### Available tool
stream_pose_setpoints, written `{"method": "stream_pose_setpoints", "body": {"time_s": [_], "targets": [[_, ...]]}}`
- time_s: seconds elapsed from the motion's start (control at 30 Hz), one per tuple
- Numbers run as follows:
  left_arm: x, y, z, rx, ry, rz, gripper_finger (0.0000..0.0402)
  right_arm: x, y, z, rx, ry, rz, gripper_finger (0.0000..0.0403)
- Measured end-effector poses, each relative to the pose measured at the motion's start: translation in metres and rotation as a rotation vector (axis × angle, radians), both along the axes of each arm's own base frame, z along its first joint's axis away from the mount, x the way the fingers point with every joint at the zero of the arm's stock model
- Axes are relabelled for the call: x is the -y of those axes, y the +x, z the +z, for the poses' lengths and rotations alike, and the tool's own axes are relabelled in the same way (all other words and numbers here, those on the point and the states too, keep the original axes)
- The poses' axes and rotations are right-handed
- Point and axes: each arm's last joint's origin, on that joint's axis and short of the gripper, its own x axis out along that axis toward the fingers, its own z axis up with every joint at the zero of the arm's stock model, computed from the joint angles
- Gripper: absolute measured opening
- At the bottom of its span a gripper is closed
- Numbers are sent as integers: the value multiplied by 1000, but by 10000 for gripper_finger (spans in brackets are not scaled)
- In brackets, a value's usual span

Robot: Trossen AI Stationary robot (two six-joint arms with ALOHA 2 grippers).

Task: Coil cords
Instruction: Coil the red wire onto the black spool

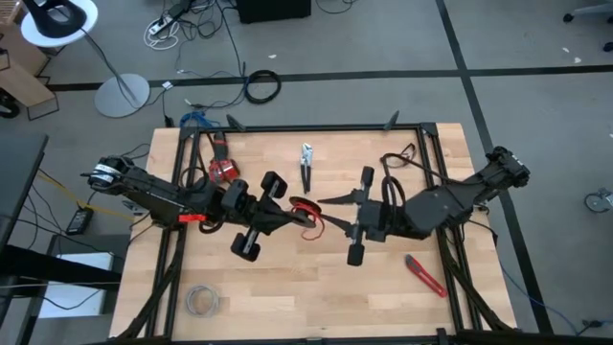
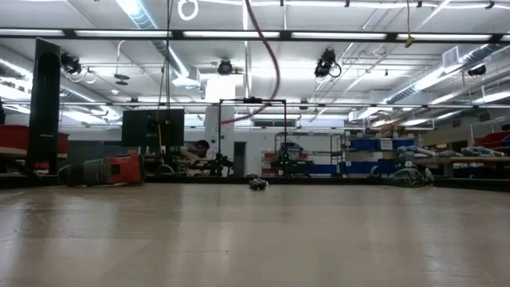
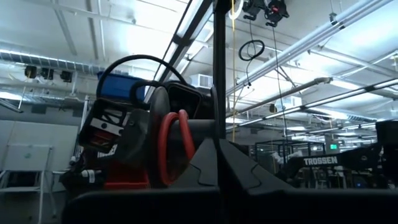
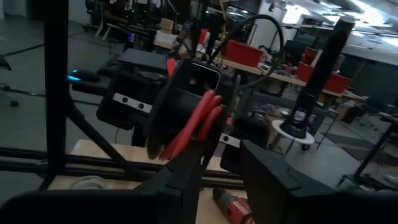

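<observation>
Cord (image 1: pixel 306 210) loops between left end effector (image 1: pixel 287 213) and right end effector (image 1: pixel 326 213).

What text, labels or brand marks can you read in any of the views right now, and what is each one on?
"TROSSEN" in white letters on the dark arm in the background of the left wrist view.
The white marks on the black housing in the right wrist view are too small to read.
The green sign far back in the left wrist view is too blurred to read.
Nothing is readable in the high or low views.
</observation>
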Motion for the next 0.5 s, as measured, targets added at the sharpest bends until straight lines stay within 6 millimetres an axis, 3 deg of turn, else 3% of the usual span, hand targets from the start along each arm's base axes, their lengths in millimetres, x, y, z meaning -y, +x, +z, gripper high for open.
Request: {"method": "stream_pose_setpoints", "body": {"time_s": [0.1,0.27,0.5], "targets": [[0,0,0,4,17,13,0,2,1,0,-1,1,5,89],[0,0,-1,1,25,15,0,2,1,-1,-13,-15,10,12],[4,1,-4,-6,109,69,24,2,-2,-5,-64,-24,11,3]]}}
